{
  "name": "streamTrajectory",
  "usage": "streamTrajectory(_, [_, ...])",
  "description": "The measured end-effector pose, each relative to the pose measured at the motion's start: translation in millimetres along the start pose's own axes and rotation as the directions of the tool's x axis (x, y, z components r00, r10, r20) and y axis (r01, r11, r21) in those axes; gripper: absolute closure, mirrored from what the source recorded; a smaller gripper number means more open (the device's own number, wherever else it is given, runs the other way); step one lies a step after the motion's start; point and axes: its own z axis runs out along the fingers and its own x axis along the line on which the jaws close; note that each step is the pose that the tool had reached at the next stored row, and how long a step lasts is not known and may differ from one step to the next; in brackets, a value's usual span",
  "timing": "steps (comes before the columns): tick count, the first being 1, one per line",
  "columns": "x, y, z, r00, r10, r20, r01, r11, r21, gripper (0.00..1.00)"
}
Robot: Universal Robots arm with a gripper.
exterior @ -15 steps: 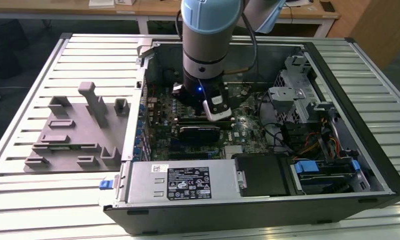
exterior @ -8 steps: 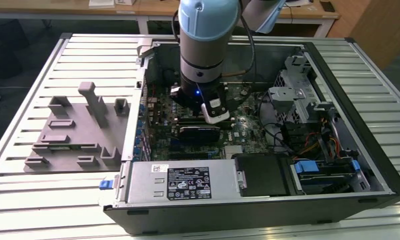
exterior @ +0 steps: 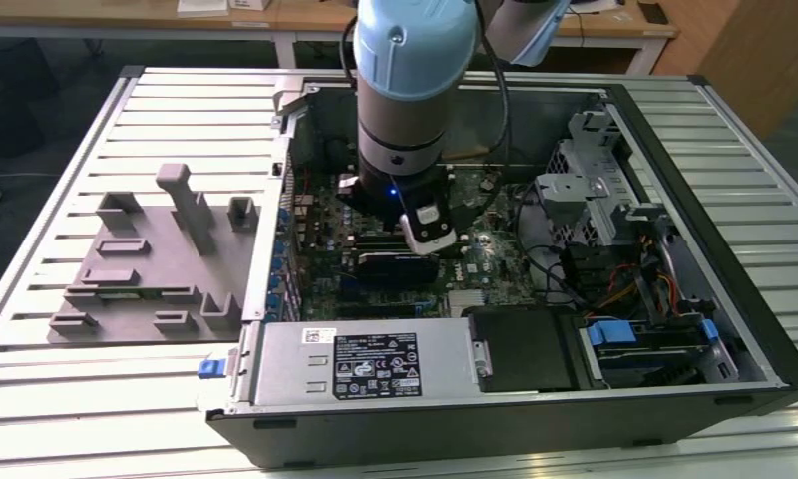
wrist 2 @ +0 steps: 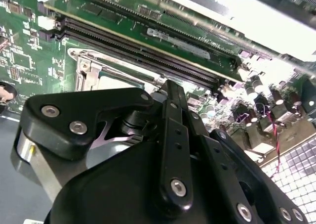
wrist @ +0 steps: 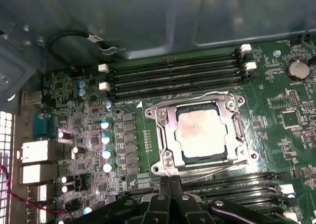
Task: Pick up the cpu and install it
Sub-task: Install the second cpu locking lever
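- From my remote seat, the cpu (wrist: 202, 132) already lay flat inside the metal socket frame (wrist: 165, 135) on the green motherboard (wrist: 276, 110), its silvery top plate facing up in the first wrist view.
- I judged the placing step done: the chip sat square in the opening, with nothing held above it.
- The frame's thin wire lever (wrist: 217, 168) lay along the side of the socket nearest the gripper; whether it was latched I could not tell, so any locking may have been left.
- The grey fixture tray (exterior: 147, 269) sat on the slatted table (exterior: 53, 379) at the exterior view's left, outside the open computer case (exterior: 692, 299).
- The arm (exterior: 406, 90) reached down into the case, wrist tilted a little over the middle of the board.
- The gripper (wrist: 170, 184) hung just beside the socket's edge, low over the memory slots (wrist: 173, 75), near the chip but not touching it.
- Its black fingers (wrist: 165, 192) met tip to tip, so the jaws were closed on nothing.
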Motion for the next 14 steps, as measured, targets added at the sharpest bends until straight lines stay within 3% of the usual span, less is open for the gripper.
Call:
streamTrajectory(4, [-0.5, -6.4, -0.8, 1.0, -0.001, -0.0022, 0.001, 0.9999, -0.0109, 0.89])
streamTrajectory(7, [0.2, -10.0, 0.3, 1.0, -0.003, -0.0059, 0.003, 0.9995, -0.0298, 0.89])
streamTrajectory(11, [2.1, -11.8, 1.8, 0.9999, -0.01, -0.0133, 0.009, 0.9979, -0.0638, 0.89])
streamTrajectory(14, [2.6, -13.0, 3.4, 0.9997, -0.018, -0.0174, 0.016, 0.9969, -0.0766, 0.89])
